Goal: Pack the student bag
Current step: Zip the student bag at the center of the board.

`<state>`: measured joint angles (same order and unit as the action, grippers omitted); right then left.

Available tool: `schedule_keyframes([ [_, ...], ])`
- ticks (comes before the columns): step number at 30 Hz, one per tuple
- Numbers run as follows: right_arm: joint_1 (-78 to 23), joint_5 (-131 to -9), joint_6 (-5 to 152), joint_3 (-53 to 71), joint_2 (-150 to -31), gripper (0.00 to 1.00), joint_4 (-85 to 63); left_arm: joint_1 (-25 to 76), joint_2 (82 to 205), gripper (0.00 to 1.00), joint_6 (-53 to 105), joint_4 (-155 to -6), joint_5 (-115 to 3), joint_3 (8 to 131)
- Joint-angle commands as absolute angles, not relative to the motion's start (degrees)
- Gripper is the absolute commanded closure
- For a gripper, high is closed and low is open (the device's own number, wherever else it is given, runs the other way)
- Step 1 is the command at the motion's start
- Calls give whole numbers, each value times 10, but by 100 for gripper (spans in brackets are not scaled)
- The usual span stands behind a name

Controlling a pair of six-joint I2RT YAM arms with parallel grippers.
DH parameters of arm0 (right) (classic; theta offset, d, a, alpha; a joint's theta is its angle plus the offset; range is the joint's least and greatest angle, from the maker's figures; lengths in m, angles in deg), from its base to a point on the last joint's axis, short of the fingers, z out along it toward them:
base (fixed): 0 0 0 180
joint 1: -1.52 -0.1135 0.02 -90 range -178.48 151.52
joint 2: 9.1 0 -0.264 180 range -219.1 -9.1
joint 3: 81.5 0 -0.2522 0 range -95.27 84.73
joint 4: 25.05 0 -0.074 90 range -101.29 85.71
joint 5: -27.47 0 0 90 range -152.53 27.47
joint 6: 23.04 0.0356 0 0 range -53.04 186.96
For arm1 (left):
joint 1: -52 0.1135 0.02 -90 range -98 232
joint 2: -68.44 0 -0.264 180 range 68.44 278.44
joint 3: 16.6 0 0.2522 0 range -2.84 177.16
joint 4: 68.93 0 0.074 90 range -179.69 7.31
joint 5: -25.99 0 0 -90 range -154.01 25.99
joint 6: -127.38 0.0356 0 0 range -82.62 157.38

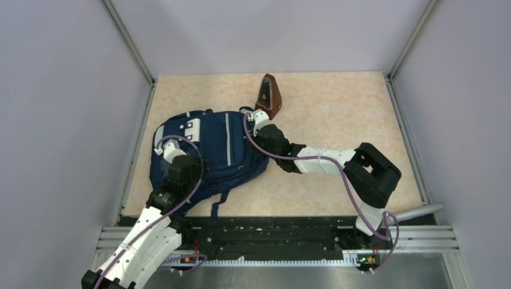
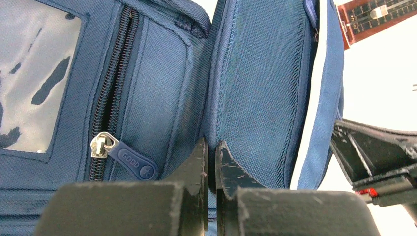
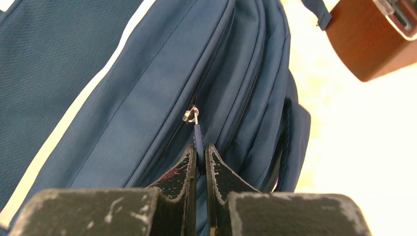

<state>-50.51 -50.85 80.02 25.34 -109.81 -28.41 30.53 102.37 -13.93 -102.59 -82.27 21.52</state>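
Pale marbled worktop carries everything you are working with. Your right gripper is pressed together on the blue zip pull of a side zip, with the metal slider just above its tips. That hold looks meant for drawing the zip along to open a compartment.

Your left gripper is pinched on a fold of the student bag, between a front pocket and a mesh panel, probably to brace the fabric while the other arm pulls.

The bag lies flat, left of centre on the worktop. Near the left gripper a second zip tab bears raised letters that seem to read GOOD. The clear window shows only dark smudges. A brown wooden object stands at the bag's far edge.
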Motion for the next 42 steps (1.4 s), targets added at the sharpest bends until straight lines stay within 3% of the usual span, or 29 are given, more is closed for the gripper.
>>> schedule_keyframes([
  [1, -472, -496, 750, 188, -1145, 100, -292, 325, 1001, 100, -110, -1078, -894, 248],
  [5, -469, -521, 749, 165, -1158, 100, -279, 324, 980, 99, -99, -1106, -893, 266],
  [9, -470, -539, 755, 181, -1143, 100, -278, 325, 997, 51, -59, -1134, -880, 315],
  [11, -469, -545, 760, 191, -1135, 100, -279, 325, 1025, 42, -33, -1138, -869, 345],
  [17, -469, -562, 778, 198, -1132, 100, -281, 322, 1125, 31, 10, -1060, -788, 407],
  [26, -469, -572, 788, 199, -1130, 100, -276, 313, 1279, 26, 3, -902, -663, 423],
  [32, -469, -573, 789, 205, -1125, 100, -275, 312, 1358, 25, 20, -872, -658, 434],
  [42, -469, -575, 793, 210, -1120, 100, -274, 312, 1439, 43, 41, -861, -652, 465],
])
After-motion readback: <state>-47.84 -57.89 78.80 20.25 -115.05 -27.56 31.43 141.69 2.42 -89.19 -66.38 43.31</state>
